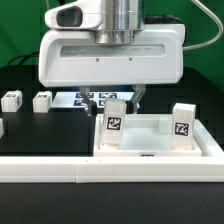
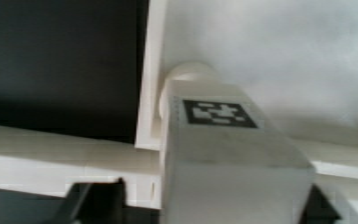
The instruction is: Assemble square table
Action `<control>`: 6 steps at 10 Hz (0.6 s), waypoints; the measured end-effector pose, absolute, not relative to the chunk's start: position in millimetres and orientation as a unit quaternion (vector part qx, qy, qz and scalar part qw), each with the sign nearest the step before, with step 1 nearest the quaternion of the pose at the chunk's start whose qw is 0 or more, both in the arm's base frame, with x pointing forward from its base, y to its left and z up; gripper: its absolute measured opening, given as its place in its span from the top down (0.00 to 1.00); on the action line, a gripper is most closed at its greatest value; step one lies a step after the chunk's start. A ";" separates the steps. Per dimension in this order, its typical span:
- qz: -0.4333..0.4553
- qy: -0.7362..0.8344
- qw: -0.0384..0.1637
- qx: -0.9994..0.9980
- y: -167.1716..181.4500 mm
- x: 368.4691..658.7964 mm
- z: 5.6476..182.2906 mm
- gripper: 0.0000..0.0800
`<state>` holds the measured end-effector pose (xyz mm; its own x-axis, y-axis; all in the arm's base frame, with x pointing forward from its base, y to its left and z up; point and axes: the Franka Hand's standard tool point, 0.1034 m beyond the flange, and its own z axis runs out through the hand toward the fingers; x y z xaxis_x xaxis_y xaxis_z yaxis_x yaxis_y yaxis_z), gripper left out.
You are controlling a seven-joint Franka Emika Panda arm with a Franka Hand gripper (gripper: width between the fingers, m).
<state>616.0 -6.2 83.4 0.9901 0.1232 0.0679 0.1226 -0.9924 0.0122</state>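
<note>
Exterior view first. My tool (image 1: 113, 98) hangs in the upper middle of the frame. It is directly over the left corner of the square tabletop (image 1: 150, 138), which lies flat on the black worktop (image 1: 40, 135) in the lower right. A tagged leg (image 1: 115, 123) stands upright in that corner, long axis vertical, straight below the tool. The dark fingers (image 1: 89, 97) flank the leg's top and stand wider than the leg, with a gap on the left side only. I read the tool as released, gripping nothing.

A second leg (image 1: 182, 122) stands at the tabletop's right side. Two loose legs (image 1: 42, 100) sit at the left middle, well apart from the tool. The white rail fence (image 1: 60, 178) crosses the bottom of the frame.

Since the leg lies plumb under the tool, I judge that the coming move is a clench in place, with no sideways shift.

Wrist view next. The leg (image 2: 229, 150) fills the lower centre, with its tag facing the camera. The pale tabletop (image 2: 282, 45) takes the upper right and the dark worktop (image 2: 51, 60) the upper left. This view shows the leg close against the tabletop's rim at the corner, and roughly centred for the tool, which the side-on exterior view cannot confirm. The dark shapes at the bottom edge are too blurred for me to judge any finger contact. Only the exterior view shows the finger spread and the other legs.
</note>
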 end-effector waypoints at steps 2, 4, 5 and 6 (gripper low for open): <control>0.034 0.061 0.004 0.998 -6.3 615.9 83.3 0.64; 0.034 0.061 0.004 0.998 -6.3 615.9 83.3 0.64; 0.034 0.061 0.004 0.998 -6.3 615.9 83.3 0.64; 0.034 0.057 0.004 0.998 -6.3 616.0 83.3 0.64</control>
